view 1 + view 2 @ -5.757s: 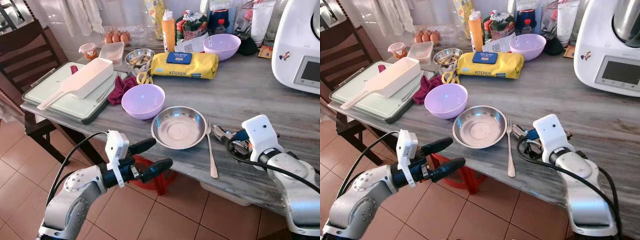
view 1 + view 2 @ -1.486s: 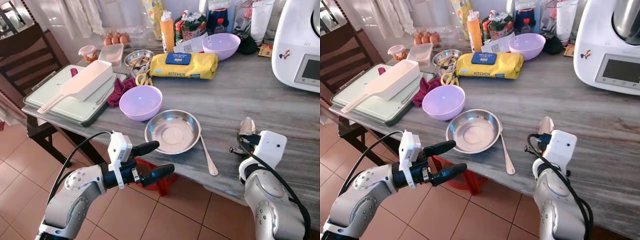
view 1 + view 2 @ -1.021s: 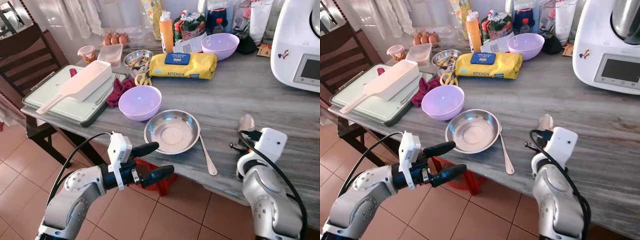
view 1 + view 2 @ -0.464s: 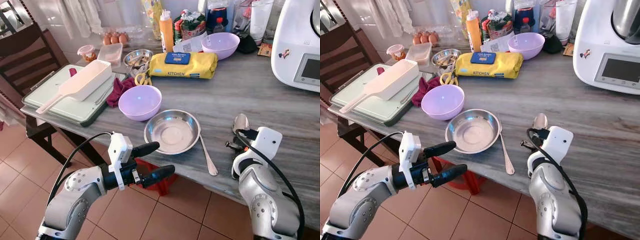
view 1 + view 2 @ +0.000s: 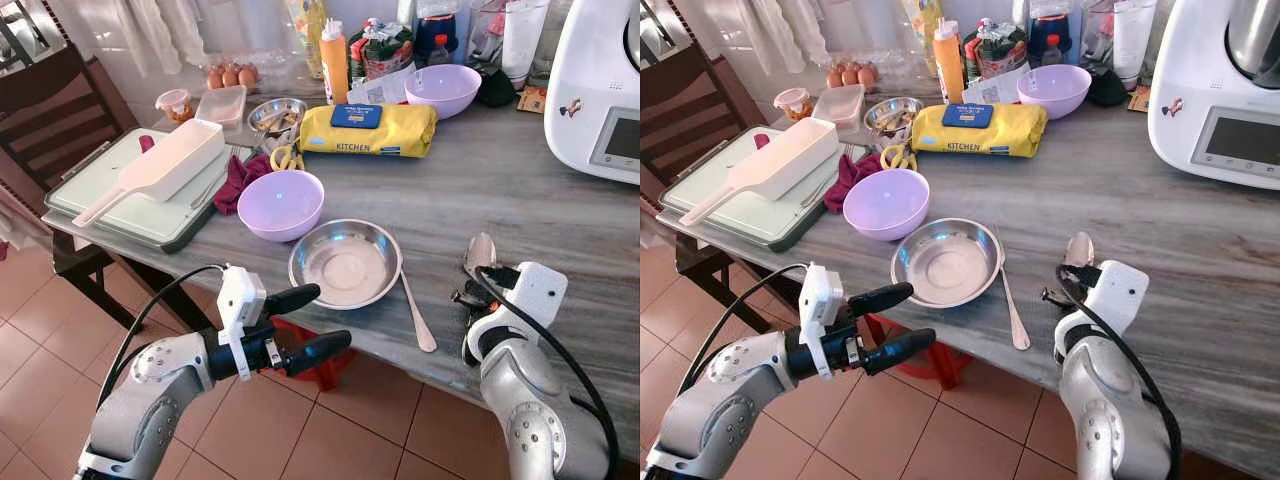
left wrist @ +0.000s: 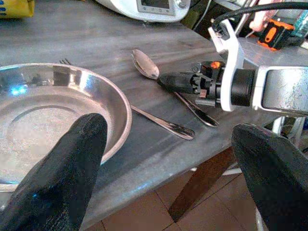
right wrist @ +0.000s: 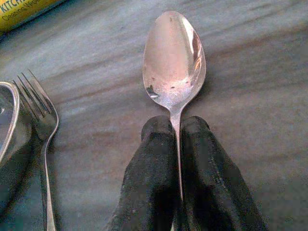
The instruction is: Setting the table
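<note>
So the right gripper (image 7: 175, 130), pinched tight on the spoon (image 7: 174, 57), has lowered it and swung its bowl right, away from the fork (image 5: 414, 312) beside the steel plate (image 5: 345, 263), lower middle of the frame. Looks nearly placed. Left gripper (image 5: 310, 320) hangs wide open, lower left.

Two silver arms carry white camera blocks at the wrists, looped black cables, and long, rounded black fingers (image 5: 305, 322).
</note>
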Robot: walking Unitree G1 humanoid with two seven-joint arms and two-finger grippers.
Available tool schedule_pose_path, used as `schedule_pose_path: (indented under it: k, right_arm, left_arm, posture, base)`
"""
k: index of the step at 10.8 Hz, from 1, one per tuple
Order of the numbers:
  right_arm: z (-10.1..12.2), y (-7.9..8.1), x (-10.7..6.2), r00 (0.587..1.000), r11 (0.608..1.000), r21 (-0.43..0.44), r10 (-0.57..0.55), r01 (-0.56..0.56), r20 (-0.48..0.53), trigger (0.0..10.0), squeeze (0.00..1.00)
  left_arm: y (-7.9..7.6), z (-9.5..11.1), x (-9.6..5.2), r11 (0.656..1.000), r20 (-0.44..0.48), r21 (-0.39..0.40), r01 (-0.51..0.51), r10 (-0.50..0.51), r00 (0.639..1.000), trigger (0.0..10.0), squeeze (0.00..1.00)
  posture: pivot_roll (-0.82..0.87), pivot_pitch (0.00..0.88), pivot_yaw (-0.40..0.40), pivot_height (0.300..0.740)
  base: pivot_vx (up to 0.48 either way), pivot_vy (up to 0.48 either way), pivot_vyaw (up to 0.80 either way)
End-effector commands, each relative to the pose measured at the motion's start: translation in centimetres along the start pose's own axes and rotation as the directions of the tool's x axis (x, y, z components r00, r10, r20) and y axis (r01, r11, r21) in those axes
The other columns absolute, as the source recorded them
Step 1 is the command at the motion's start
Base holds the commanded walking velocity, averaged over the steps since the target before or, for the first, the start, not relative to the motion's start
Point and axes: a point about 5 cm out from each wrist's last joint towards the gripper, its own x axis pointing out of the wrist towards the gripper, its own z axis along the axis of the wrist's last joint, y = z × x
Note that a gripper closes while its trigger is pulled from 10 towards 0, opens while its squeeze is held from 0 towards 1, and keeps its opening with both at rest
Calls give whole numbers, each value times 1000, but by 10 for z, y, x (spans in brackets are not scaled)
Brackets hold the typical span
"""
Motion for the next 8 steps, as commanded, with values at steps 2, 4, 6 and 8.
schedule_pose_path:
  k: [2,4,6,8]
  right_arm:
    - [-10,18,-6,998,998,50,46,-44,-42,10000,1000]
    - [-7,19,-6,999,999,33,38,-37,-22,10000,1000]
    - [0,23,-7,998,998,11,56,-56,7,10000,1000]
    - [9,29,-8,996,997,-42,72,-70,46,10000,1000]
  left_arm:
    - [0,1,-2,1000,-10,5,-9,9,1000,10000,0]
    - [0,1,-2,1000,-11,7,-11,11,1000,10000,0]
    - [0,1,-2,1000,-11,5,-11,11,1000,10000,0]
    - [0,0,-3,1000,-13,6,-11,11,1000,10000,0]
  posture:
    - [-125,111,163,740]
    - [-124,109,163,740]
    - [-123,108,163,740]
    - [-121,105,159,740]
  base:
    - [0,0,0]
    - [0,0,0]
    - [0,0,0]
    - [0,0,0]
